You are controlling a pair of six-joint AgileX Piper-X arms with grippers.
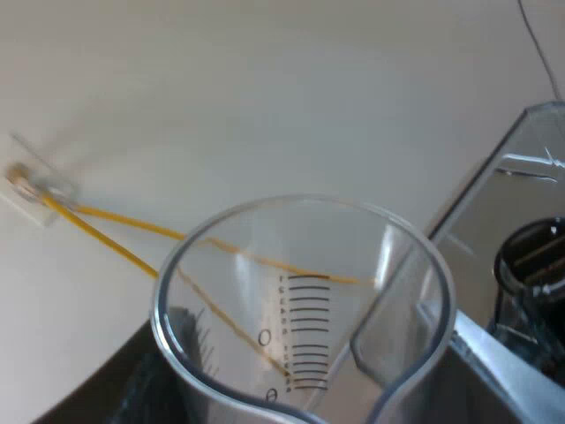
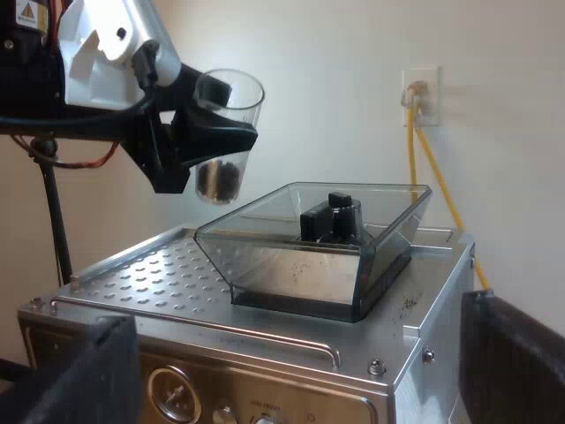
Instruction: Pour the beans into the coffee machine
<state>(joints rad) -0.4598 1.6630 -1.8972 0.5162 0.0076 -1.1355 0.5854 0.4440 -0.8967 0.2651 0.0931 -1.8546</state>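
Observation:
A clear measuring glass (image 1: 300,309) with black graduation marks fills the near space of the left wrist view, its rim facing the camera, beside the smoked bean hopper (image 1: 521,203). From the right wrist view, my left gripper (image 2: 231,119) is shut on the measuring glass (image 2: 228,132), holding it upright in the air above the espresso machine's (image 2: 159,274) perforated top, just short of the open bean hopper (image 2: 327,247). Dark coffee beans (image 2: 221,181) lie in the glass bottom. My right gripper (image 2: 296,371) stands open at the machine's front, fingers (image 2: 84,371) wide apart and holding nothing.
A black grinder knob (image 2: 334,216) stands inside the hopper. A pressure gauge (image 2: 172,393) sits on the machine's front. On the wall behind, a yellow cable (image 2: 441,185) hangs from an outlet (image 2: 420,93). A thin stand pole (image 2: 55,230) rises beside the machine.

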